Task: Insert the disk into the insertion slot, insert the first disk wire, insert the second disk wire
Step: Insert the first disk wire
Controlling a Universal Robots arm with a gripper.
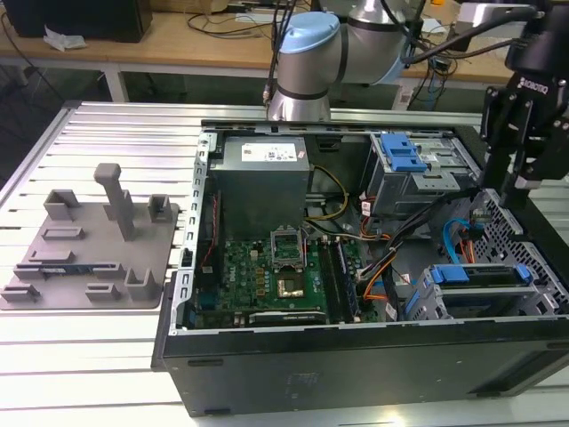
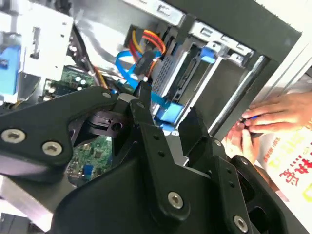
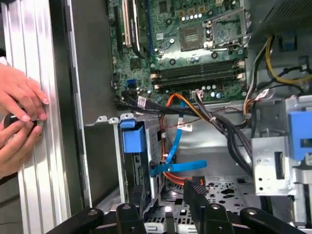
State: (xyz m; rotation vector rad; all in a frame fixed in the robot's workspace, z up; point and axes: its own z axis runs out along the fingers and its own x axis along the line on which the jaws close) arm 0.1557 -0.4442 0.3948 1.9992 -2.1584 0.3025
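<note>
Slatted table [image 1: 80,356], blue-framed disk [image 1: 476,276], grey insertion slot [image 1: 425,301]

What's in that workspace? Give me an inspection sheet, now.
Surface: slotted metal table carrying an open computer case.
Job's things: disk sits in the insertion slot.
Clutter: grey fixture tray at the exterior view's left.
Gripper: gripper open, over the case beside the slot.
Cables: blue cable and orange wires run past the slot.
Surroundings: a person's hands at the table beside the case; workbench behind.
</note>
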